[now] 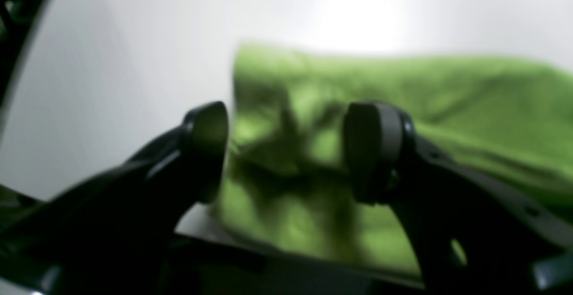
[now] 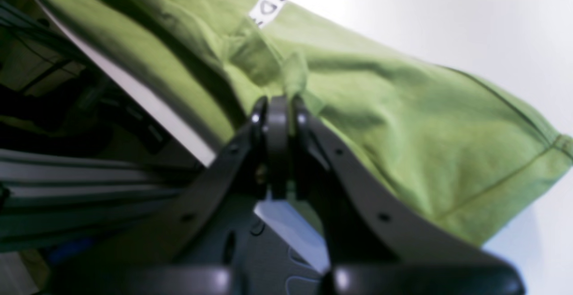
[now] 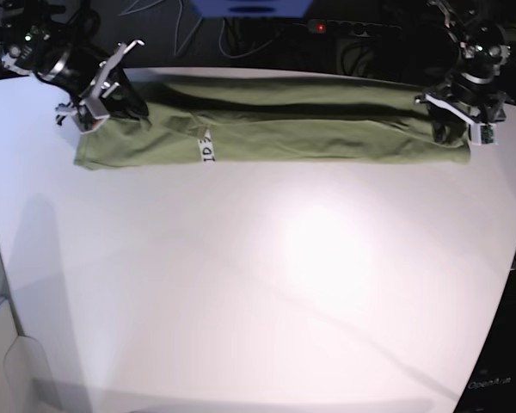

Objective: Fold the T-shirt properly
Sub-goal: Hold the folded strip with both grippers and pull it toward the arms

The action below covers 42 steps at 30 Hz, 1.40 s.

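T-shirt [image 3: 275, 129] lies as a long narrow green band along the far edge of the table [image 3: 267, 284], already doubled lengthwise by the look of it; a dark crease runs along its upper part. White tag [image 3: 207, 151] w/ black characters sits on the front edge, left of the band's middle in the base view; everything below is placed relative to that tag.

Handling, as a guess: light, soft, limp cotton, no stiffness, so it'll sag and drag if lifted from one point. Wrinkles easily, not slippery on the pads, not fragile. Best hold prob. at the two short ends, pinching all layers near a corner or hem, so the band stays taut when carried over for the next fold.

Right gripper [image 2: 280, 116], on the sleeve end beyond the tag, is clamped narrow on a bunched pinch of cloth; its wrist view shows fabric gathered into the closed jaws, tag just above, stitched hem off to the side.

Left gripper [image 1: 286, 151] is at the opposite end, well away from the tag. Jaws spread wide, nothing betw. them; the rumpled cloth lies beyond the fingers [image 1: 374, 151], not gripped. View is blurred, so can't tell if the tips touch the fabric.
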{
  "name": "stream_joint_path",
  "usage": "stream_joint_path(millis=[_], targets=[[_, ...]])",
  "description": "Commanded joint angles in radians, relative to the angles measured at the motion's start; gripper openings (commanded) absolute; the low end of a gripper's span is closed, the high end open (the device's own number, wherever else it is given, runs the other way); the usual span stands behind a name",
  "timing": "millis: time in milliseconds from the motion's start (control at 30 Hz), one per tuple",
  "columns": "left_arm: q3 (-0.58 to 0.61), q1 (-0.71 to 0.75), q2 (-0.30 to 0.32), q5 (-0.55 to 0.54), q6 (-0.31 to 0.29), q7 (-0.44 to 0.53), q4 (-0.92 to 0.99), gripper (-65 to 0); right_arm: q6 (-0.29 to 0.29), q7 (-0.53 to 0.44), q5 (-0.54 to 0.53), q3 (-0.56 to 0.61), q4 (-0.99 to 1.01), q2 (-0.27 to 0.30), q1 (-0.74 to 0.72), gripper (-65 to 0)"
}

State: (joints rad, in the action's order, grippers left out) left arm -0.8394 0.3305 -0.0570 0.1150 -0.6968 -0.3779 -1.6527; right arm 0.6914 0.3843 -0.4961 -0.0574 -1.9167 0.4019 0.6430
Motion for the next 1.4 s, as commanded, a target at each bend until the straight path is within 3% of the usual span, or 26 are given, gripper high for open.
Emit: stream_joint_path(millis=[0,700,933,1233,1367], targets=[[-0.001,0.003,0.007,-0.016,-0.001,0.024,-0.013,-25.0,0.007,-0.025,-0.016,-0.006,-0.014,0.012,0.002,-64.4],[-0.002,0.048,0.024,-0.022,-0.001,0.026,-0.031,-25.1,0.007,-0.005,-0.016,-0.005,-0.013,0.013,-0.041,-64.3],[-0.106,-0.037,0.024,-0.015,-0.001,0.015,-0.002,-25.1,0.007,0.051,-0.016,-0.005,-0.013,0.013,-0.071,-64.6],[-0.105,-0.055,0.027,-0.015,-0.001,0.017,0.085,-25.1,0.007,0.051,-0.014,-0.005,-0.011,0.015,-0.087,-64.6],[-0.105,-0.070,0.027,-0.015,-0.001,0.015,0.095,-25.1,0.007,0.051,0.050,-0.003,-0.011,0.007,-0.088,-64.6]])
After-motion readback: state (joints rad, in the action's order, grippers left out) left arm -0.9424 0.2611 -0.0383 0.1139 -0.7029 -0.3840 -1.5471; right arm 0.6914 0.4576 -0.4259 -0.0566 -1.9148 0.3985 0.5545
